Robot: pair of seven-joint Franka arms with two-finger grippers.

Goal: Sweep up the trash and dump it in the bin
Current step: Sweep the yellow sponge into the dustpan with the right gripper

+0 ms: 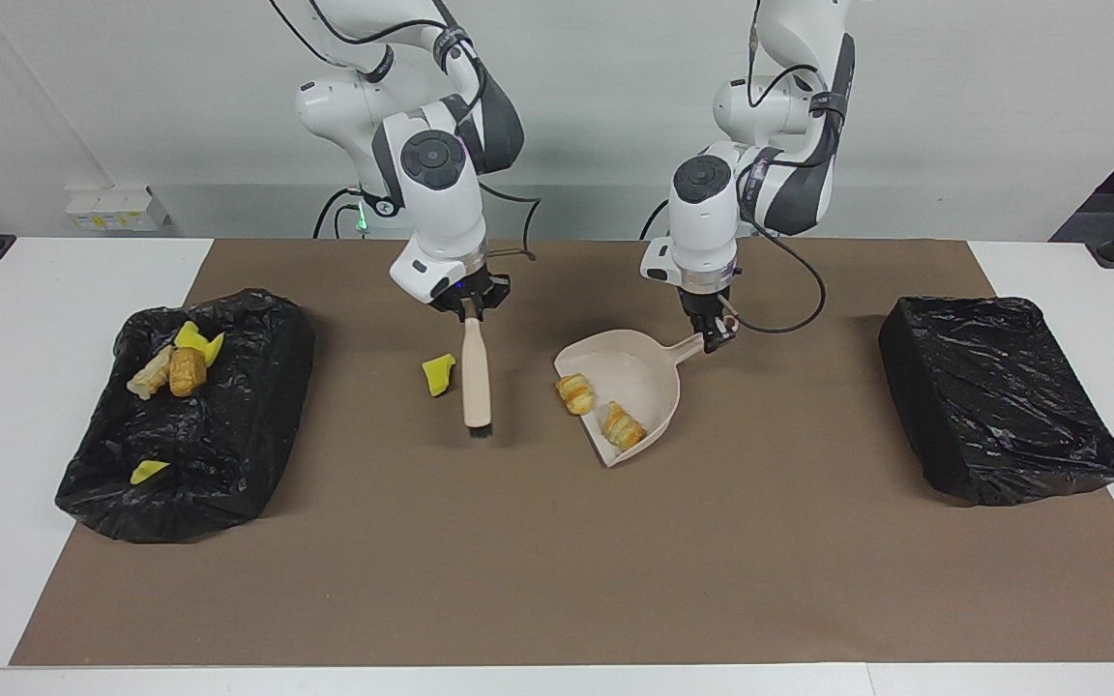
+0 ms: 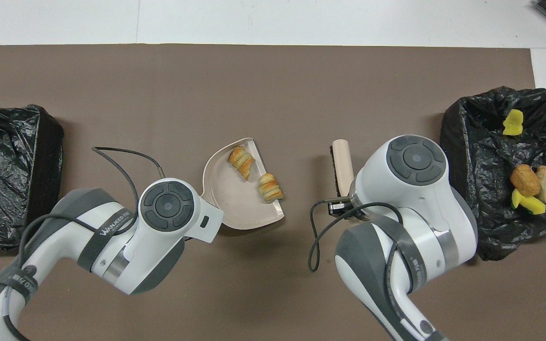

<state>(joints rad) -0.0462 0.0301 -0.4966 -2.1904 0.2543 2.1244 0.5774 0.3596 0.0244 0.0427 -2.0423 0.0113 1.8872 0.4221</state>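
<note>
My right gripper (image 1: 470,307) is shut on the top of the beige brush (image 1: 476,372), whose black bristles are held above the brown mat. A yellow wedge of trash (image 1: 438,373) lies on the mat beside the brush handle, toward the right arm's end. My left gripper (image 1: 715,337) is shut on the handle of the beige dustpan (image 1: 649,372), which lies on the mat. One golden lump (image 1: 623,426) lies in the pan and another (image 1: 575,393) sits on its open edge. The overhead view shows the pan (image 2: 235,208), both lumps (image 2: 241,162) (image 2: 271,187) and the brush (image 2: 342,166).
A black-bagged bin (image 1: 228,454) at the right arm's end holds a golden-brown nugget (image 1: 188,372), a beige chunk (image 1: 151,372) and yellow wedges (image 1: 197,340). A second black-bagged bin (image 1: 1002,396) stands at the left arm's end. Cables hang from both wrists.
</note>
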